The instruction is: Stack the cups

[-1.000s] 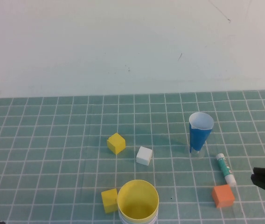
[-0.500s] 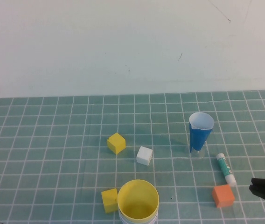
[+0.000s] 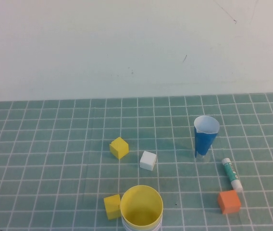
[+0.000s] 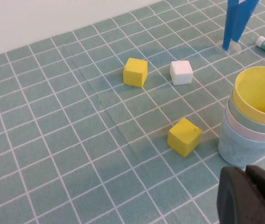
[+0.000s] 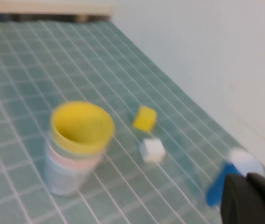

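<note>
The cups stand nested in one stack (image 3: pixel 141 211) at the table's near edge, with the yellow cup (image 3: pixel 141 204) on top. In the left wrist view the yellow cup (image 4: pixel 258 91) sits in the pale green (image 4: pixel 242 116), pink (image 4: pixel 249 134) and light blue (image 4: pixel 235 150) cups. The stack also shows in the right wrist view (image 5: pixel 79 144). My left gripper (image 4: pixel 244 173) is shut and empty, held high above the table near the stack. My right gripper (image 5: pixel 247 180) is shut and empty, away from the stack on the side of the blue cone. Neither gripper shows in the high view.
A tall blue cone (image 3: pixel 206 137) on a clear base stands to the right. A glue stick (image 3: pixel 232 174) and an orange cube (image 3: pixel 229 201) lie near it. Two yellow cubes (image 3: pixel 119 147) (image 3: pixel 112 206) and a white cube (image 3: pixel 148 160) lie around the stack.
My right gripper, seen at the high view's right edge before, has drawn back out of that view. The cups and cubes have not moved.
</note>
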